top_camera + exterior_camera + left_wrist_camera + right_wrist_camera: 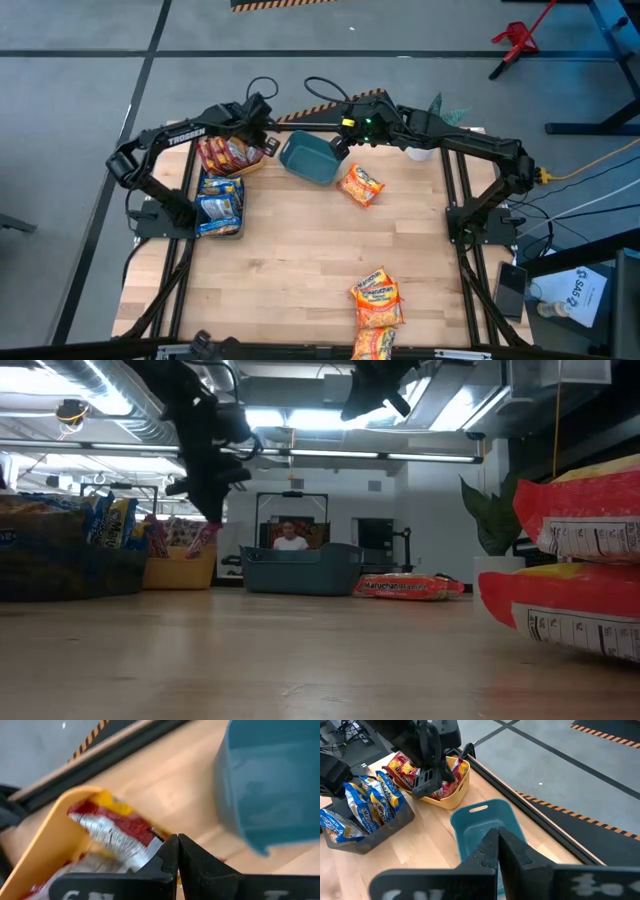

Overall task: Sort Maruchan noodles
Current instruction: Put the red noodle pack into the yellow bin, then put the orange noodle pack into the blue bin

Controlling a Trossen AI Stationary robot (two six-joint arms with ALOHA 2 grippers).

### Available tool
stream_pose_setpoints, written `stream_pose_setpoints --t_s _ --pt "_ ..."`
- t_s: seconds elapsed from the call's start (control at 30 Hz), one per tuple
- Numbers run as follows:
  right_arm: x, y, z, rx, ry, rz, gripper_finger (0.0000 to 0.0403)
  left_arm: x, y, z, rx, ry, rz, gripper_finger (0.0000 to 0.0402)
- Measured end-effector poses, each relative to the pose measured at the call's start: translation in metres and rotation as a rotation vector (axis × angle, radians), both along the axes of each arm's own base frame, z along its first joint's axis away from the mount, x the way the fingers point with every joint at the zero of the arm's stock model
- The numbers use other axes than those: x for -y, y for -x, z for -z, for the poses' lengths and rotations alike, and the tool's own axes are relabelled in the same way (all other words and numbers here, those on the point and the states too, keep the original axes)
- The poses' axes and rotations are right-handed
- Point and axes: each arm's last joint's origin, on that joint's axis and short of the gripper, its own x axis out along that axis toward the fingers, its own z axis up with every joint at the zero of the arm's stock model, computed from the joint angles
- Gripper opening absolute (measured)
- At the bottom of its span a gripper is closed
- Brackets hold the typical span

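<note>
Orange packets (580, 560) cropped | left gripper (177, 845) closed, empty | right gripper (497, 840) closed, empty

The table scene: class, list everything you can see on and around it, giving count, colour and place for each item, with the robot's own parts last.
Yellow bin: one, yellow, far left of the table, holding red packets.
Dark bin: one, dark grey, nearer than the yellow bin, holding blue-silver packets.
Teal bin: one, teal, far middle, no packets seen inside.
Lone orange packet: one, orange, on the wood beside the teal bin.
Orange packet pile: several, exact count unclear, near edge, right of centre.
Table: one, light wood.
Left pincer: shut, over the yellow bin.
Right pincer: shut, over the teal bin.
</note>
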Motion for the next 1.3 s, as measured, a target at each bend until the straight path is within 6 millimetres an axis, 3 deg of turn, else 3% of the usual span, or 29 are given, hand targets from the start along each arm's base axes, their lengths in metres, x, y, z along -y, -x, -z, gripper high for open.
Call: stream_pose_setpoints --t_s 0.17,0.57,0.77,0.87,1.1,1.17,1.3 --pt "0.000 0.000 0.000 0.001 0.002 -0.001 0.0000 0.007 0.007 0.001 -0.073 0.058 0.032 0.0000" --pt "0.001 0.000 0.000 -0.007 0.021 -0.014 0.0000 0.037 0.050 -0.031 -0.221 0.046 -0.067 0.0000" --pt "-0.002 0.005 0.008 -0.102 -0.015 -0.024 0.0000 0.046 0.058 -0.048 -0.099 0.010 -0.079 0.0000" --pt "-0.009 0.011 0.029 -0.232 -0.082 -0.009 0.0000 0.056 0.060 -0.062 0.052 0.006 -0.033 0.0000" --pt "-0.038 0.034 0.133 -0.538 -0.294 0.162 0.0021 0.089 0.066 -0.099 0.489 0.077 0.076 0.0000" --pt "-0.040 0.036 0.154 -0.514 -0.310 0.197 0.0038 0.097 0.067 -0.107 0.563 0.079 0.096 0.0000" --pt "-0.024 0.033 0.174 -0.380 -0.289 0.240 0.0062 0.111 0.068 -0.116 0.646 0.090 0.105 0.0000"
